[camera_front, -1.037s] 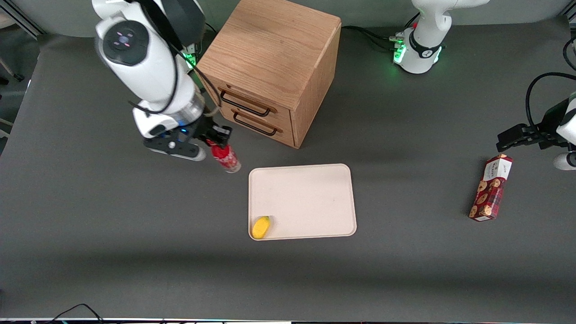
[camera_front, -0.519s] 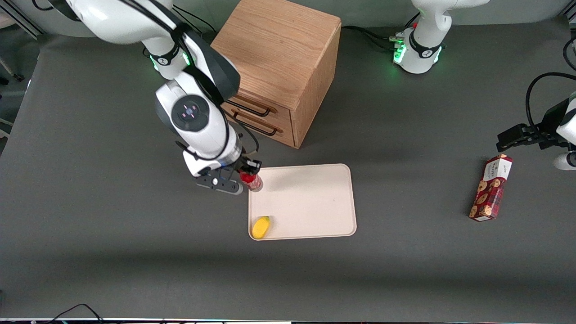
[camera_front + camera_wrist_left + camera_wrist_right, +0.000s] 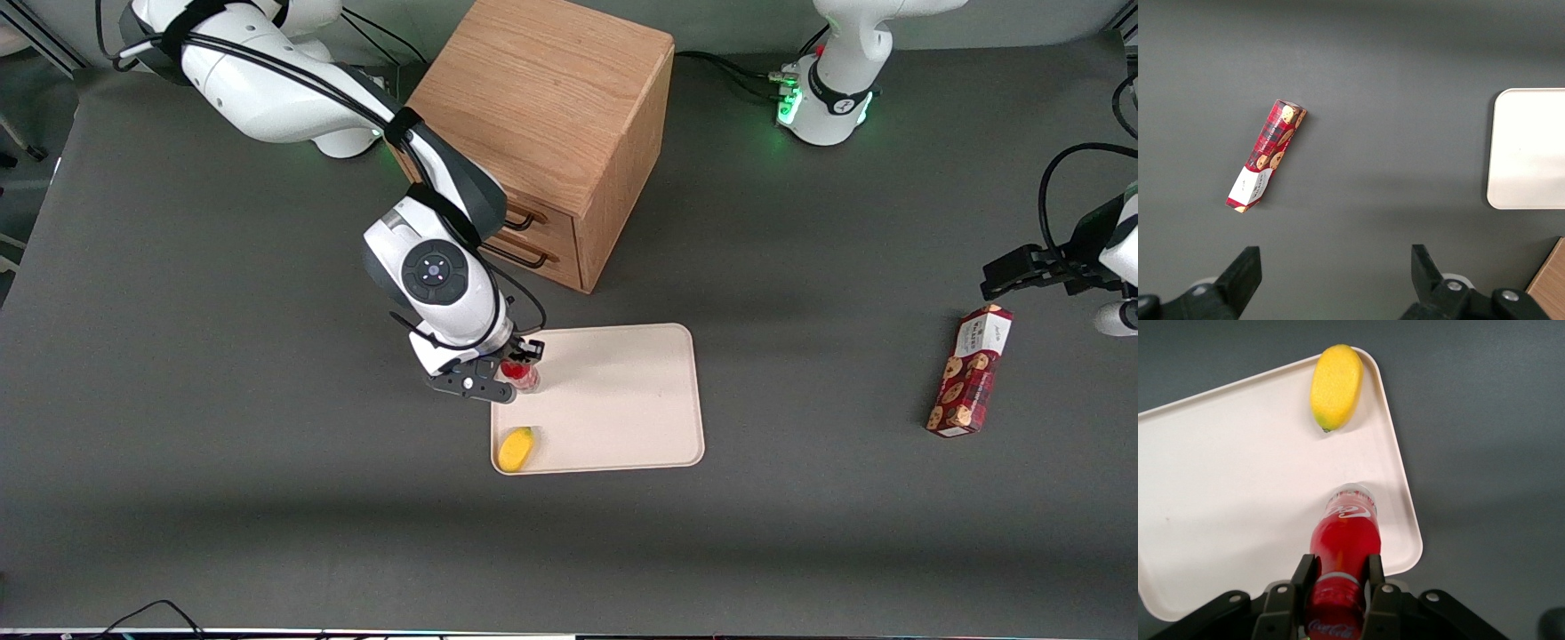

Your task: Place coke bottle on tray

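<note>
My right gripper (image 3: 517, 368) is shut on the coke bottle (image 3: 521, 374), gripping it just under its red cap. In the right wrist view the gripper (image 3: 1338, 577) holds the bottle (image 3: 1346, 537) upright, its clear base over the cream-beige tray (image 3: 1218, 487) close to the tray's rim; I cannot tell whether the base touches. In the front view the bottle is over the tray (image 3: 622, 400) at its edge toward the working arm's end, near the corner nearest the drawer cabinet.
A yellow lemon-like fruit (image 3: 516, 448) lies in the tray's corner nearest the front camera, also in the right wrist view (image 3: 1336, 385). The wooden drawer cabinet (image 3: 542, 133) stands farther from the camera than the tray. A red-brown cookie box (image 3: 971, 370) lies toward the parked arm's end.
My gripper has carried the bottle from in front of the drawer cabinet toward the camera and onto the tray's edge area. The bottle went from tilted to upright.
</note>
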You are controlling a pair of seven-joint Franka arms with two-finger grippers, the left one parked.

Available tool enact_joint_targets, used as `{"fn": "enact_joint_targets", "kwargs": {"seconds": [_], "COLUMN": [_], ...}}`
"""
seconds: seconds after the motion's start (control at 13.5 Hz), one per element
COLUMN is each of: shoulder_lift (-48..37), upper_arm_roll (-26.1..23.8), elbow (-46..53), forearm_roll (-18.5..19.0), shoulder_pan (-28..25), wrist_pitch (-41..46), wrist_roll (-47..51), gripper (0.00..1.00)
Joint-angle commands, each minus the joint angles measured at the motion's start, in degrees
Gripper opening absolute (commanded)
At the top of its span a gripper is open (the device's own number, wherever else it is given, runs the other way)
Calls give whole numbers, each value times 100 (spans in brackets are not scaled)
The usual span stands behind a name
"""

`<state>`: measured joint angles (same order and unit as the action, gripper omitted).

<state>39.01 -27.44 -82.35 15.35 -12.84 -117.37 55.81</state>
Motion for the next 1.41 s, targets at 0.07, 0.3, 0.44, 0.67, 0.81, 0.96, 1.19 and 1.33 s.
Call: {"fn": "enact_joint_targets", "kwargs": {"seconds": [0.07,0.3,0.44,0.67,0.81,0.96,1.19,1.33], "shoulder_lift": [124,2,-462,-1331,-2008,-2781,-3757,-4390], "upper_arm_roll": [-25,-25,53,430,764,1326,2029,2644], "elbow": [219,18,-253,-693,-1114,-1650,-2292,-2723], "forearm_roll": [205,373,346,128,-319,-900,-1156,-1271], "shoulder_pan": [-43,-34,-8,10,62,124,457,502], "wrist_pitch": [47,47,38,231,590,863,1111,1119], "wrist_roll": [71,62,-209,-939,-1701,-2702,-3864,-4419], "gripper": [7,100,100,100,100,100,100,100]}}
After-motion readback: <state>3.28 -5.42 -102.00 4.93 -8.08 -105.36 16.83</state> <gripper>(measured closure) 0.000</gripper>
